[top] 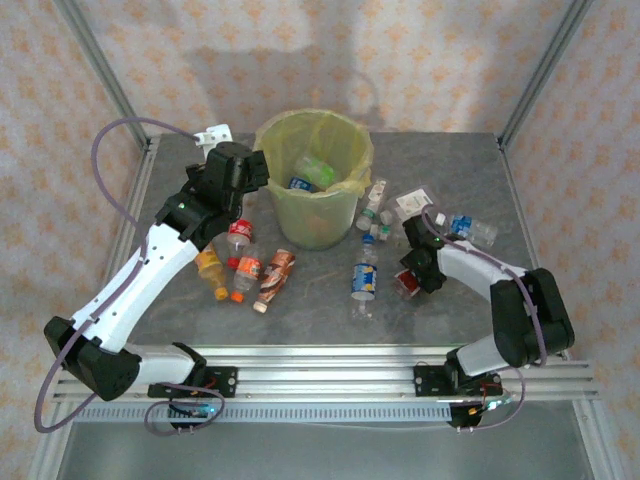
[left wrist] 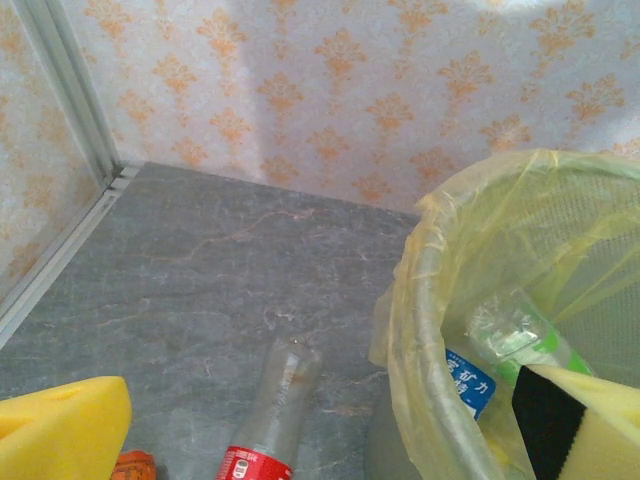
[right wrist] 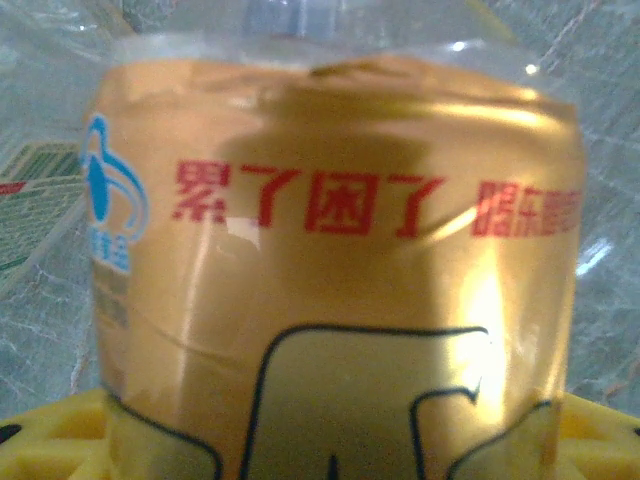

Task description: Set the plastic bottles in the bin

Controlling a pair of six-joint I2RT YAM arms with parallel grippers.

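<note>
Key relation: the gold-label bottle (right wrist: 330,270) lies between the pads of the right gripper (top: 408,282), at the front-right of the bin (top: 312,222). From there the bin stands further back and to the left.
Long axis: in the right wrist view the bottle's neck is at the top, so its length seems to run out along the fingers, with 1 pad on each side of the body.
Right hand: yellow pads (right wrist: 40,430) frame the bottle low on both sides. I cannot tell whether they are pinching it or only bracketing it.
Left hand: the left gripper (top: 258,170) is spread wide with nothing between its pads, up at the bin's left rim.
Nearer arm: the right arm; the left arm is on the bin's far side from this bottle.
In the way: a blue-label bottle (top: 364,280) lies in front of the bin, just left of the right gripper. A cluster of small bottles (top: 375,205) crowds the bin's right wall. The rim stands higher than the bottle, so the carry probably needs a lift first.
Other bottles: 4 bottles (top: 245,265) lie at the bin's front-left, and another bottle (top: 470,230) lies well right of the bin.
Inside the bin: at least 2 binned bottles (left wrist: 500,350) rest in the yellow bag.
</note>
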